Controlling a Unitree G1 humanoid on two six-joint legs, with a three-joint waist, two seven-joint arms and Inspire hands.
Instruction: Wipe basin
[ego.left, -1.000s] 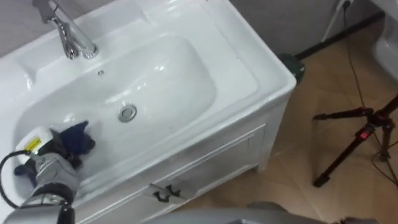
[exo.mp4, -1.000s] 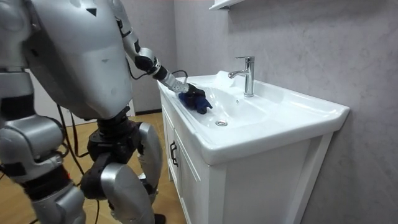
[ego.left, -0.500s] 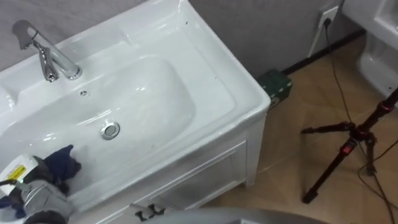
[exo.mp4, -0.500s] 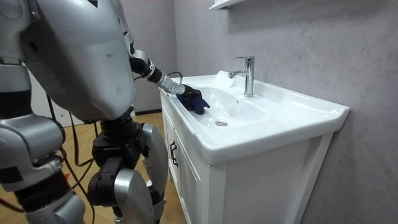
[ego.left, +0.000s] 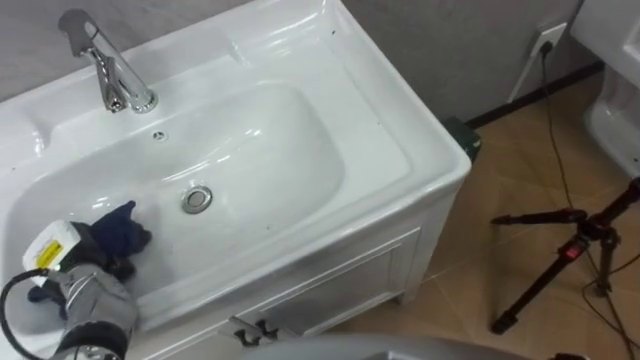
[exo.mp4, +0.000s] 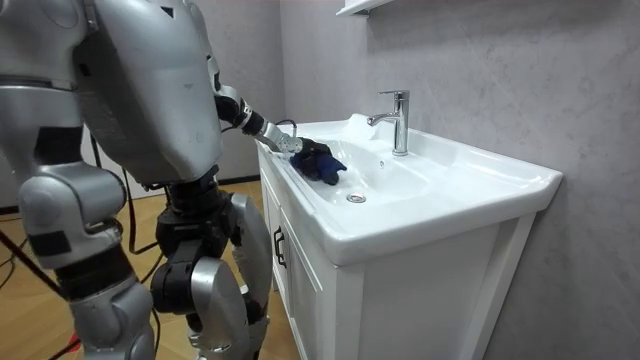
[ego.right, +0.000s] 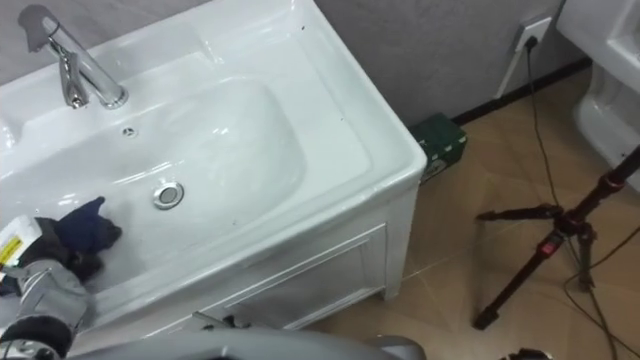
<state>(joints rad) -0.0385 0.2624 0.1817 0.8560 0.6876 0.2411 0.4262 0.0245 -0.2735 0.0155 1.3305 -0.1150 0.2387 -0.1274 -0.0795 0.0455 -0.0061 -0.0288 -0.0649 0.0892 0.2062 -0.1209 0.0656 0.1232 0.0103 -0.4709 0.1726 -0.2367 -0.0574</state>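
Note:
The white basin (ego.left: 260, 140) is set in a white cabinet, with a chrome tap (ego.left: 110, 70) at the back and a round drain (ego.left: 197, 199) in the middle. A dark blue cloth (ego.left: 118, 235) lies on the bowl's front left slope, a short way from the drain. My left hand (ego.left: 85, 285) is shut on it and comes in from the lower left. The room view shows the same hand (exo.mp4: 285, 143) stretched over the basin's near rim, with the cloth (exo.mp4: 322, 163) bunched at its end. I stand close against the cabinet's front.
A black tripod (ego.left: 570, 250) stands on the wooden floor to the right of the cabinet. A green box (ego.left: 465, 135) sits by the wall under a socket (ego.left: 548, 40). A white fixture (ego.left: 615, 90) is at the far right. Dark handles (ego.left: 250, 330) are on the cabinet front.
The eye view has swung left and back, so the camera moved. In the room view my body has shifted and the hand with the cloth has slid slightly towards the drain.

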